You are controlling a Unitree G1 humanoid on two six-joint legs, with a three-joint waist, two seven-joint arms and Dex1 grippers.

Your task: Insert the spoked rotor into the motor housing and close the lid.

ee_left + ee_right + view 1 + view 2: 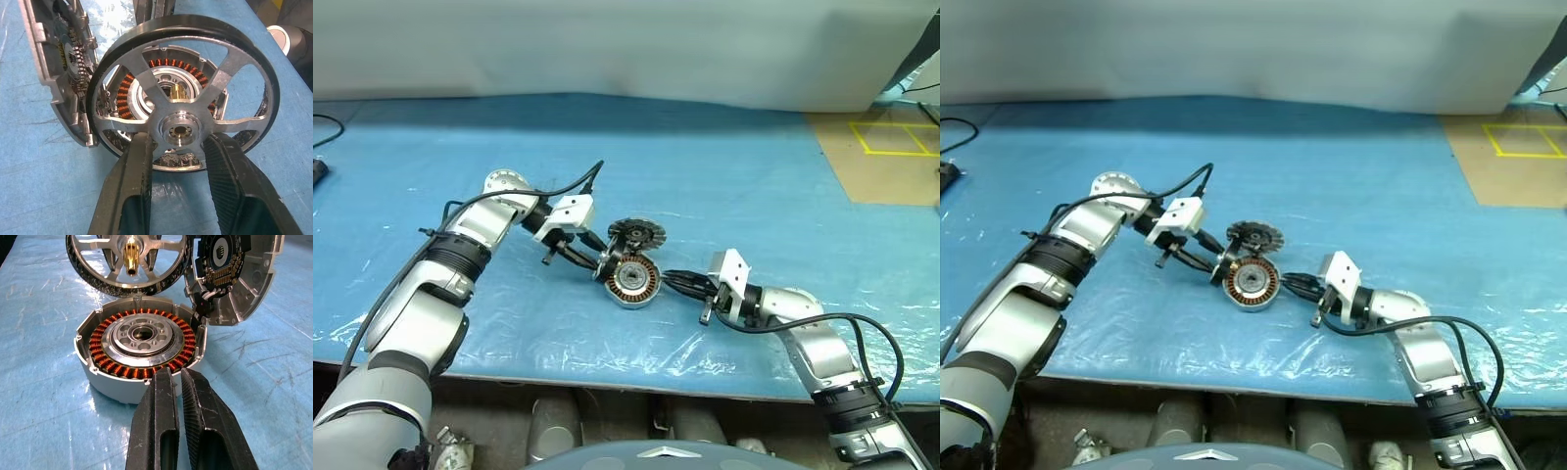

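1. While the left claw (178, 161) pinches the spoked rotor (182, 95) by its hub, one black finger (128, 186) on either side, the wheel hangs on edge just beside the motor housing (139, 350), not yet in it.
2. Through the silver spokes, the left wrist view shows the copper windings of the housing right behind the rotor.
3. On the rotor's far face a small brass shaft (131, 257) sticks out toward the housing, as the right wrist view shows.
4. Over on the other side, the right claw (177, 396) has its fingers pressed together with nothing between them, and their tips sit at the housing's near wall.
5. That housing rests on the blue plastic sheet (724, 176) covering the bench, its open face tilted up, a ring of orange coils around a central hole.
6. Up against the housing's rim stands the lid (239, 276), raised on edge and leaning outward, its inner face with a dark round centre turned toward the cup.
7. From the head views, rotor, housing and lid (635, 233) cluster tightly mid-bench, with the left arm reaching in from one side and the right arm from the other.
8. Off at the far right corner, bare brown tabletop with yellow tape lines (891, 137) shows past the sheet.
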